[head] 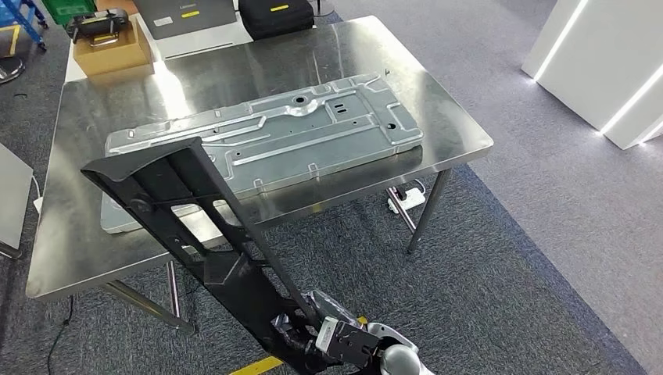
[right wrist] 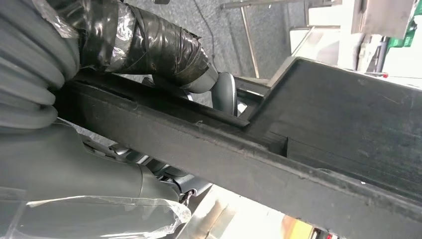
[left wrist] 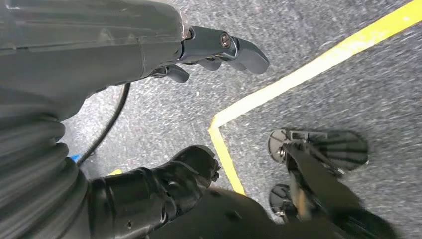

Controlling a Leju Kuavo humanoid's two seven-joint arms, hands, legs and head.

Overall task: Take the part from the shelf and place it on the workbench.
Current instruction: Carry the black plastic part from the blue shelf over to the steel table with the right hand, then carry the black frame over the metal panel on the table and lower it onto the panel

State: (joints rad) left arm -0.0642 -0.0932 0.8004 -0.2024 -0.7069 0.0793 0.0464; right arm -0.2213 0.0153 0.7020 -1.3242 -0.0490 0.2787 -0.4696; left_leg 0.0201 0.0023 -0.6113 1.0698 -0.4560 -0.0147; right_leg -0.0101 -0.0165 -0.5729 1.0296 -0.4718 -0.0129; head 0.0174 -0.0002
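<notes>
as it slants tableward, black part (right wrist: 278, 149) between right-hand fingers (right wrist: 169, 45)

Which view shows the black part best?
The head view: the whole black part shows, slanting from the right hand up over the table edge. The right wrist view shows a close stretch of it in the grip.

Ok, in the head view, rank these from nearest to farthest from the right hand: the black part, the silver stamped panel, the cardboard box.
From the right hand:
1. Black part: held in that hand, slanting up over the workbench's near edge.
2. Silver stamped panel: flat on the workbench, mid-table.
3. Cardboard box: far left corner.
</notes>
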